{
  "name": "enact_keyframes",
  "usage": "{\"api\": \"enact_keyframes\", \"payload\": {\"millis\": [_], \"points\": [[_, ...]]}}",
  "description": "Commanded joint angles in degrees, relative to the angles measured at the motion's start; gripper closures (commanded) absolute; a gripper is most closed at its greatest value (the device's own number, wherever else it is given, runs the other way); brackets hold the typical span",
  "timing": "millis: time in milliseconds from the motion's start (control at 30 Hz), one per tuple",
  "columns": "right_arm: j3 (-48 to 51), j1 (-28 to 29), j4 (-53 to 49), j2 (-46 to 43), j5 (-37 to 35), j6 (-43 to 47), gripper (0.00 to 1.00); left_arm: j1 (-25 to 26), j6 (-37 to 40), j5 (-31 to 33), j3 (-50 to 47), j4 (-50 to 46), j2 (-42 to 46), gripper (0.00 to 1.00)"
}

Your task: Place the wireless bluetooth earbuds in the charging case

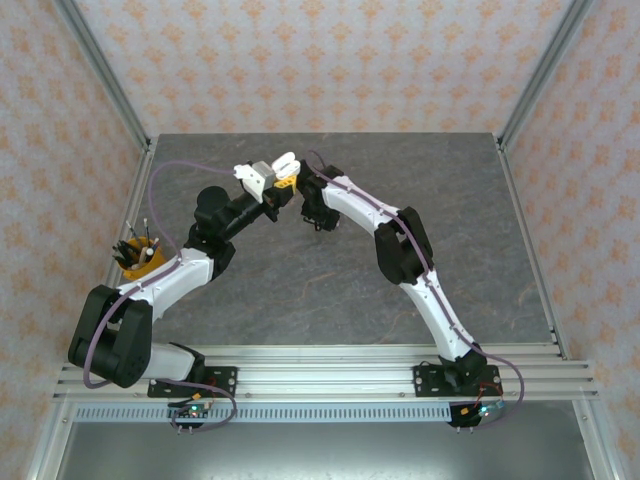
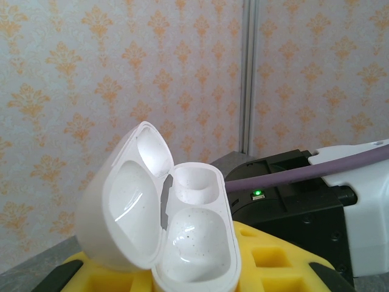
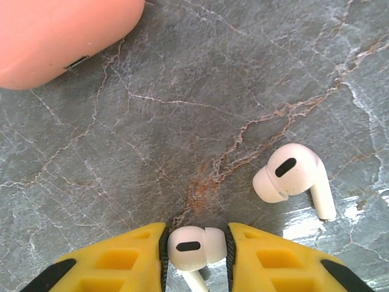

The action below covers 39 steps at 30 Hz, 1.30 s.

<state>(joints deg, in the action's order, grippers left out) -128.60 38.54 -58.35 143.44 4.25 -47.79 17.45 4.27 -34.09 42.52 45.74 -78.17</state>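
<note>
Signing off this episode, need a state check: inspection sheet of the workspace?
Surface: grey veined table, no spills seen.
Job's things: white charging case lid open, both wells empty; white earbud between the right jaws; second white earbud loose beside it; coral case on the table.
Clutter: yellow holder with sticks, left edge.
Grippers: left gripper shut on white charging case; right gripper part open around white earbud.
Cables: purple cable along each arm.
Surroundings: patterned walls, metal frame.
</note>
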Motion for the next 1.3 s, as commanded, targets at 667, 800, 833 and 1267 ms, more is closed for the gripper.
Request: {"api": "enact_keyframes", "payload": {"millis": [667,800,833,1267], "points": [[20.31,1.27,9.43,-14.07,-0.92,1.82,0.74,-0.75,-1.04,1.38,1.60,-0.34,2.04,1.00],[25.75,1.27,12.42,-17.79,-1.14,2.08,0.74,-0.75,-0.78,1.65,1.95,-1.56,2.70,1.00],[27.01,1.27,13.23,-18.71,-1.20,2.17,0.74,-0.75,-0.80,1.65,2.03,-1.81,2.89,1.00],[41.86,1.27,23.83,-32.71,-6.33,5.47,0.74,-0.75,-1.20,1.93,2.13,-4.90,4.64,1.00]]}}
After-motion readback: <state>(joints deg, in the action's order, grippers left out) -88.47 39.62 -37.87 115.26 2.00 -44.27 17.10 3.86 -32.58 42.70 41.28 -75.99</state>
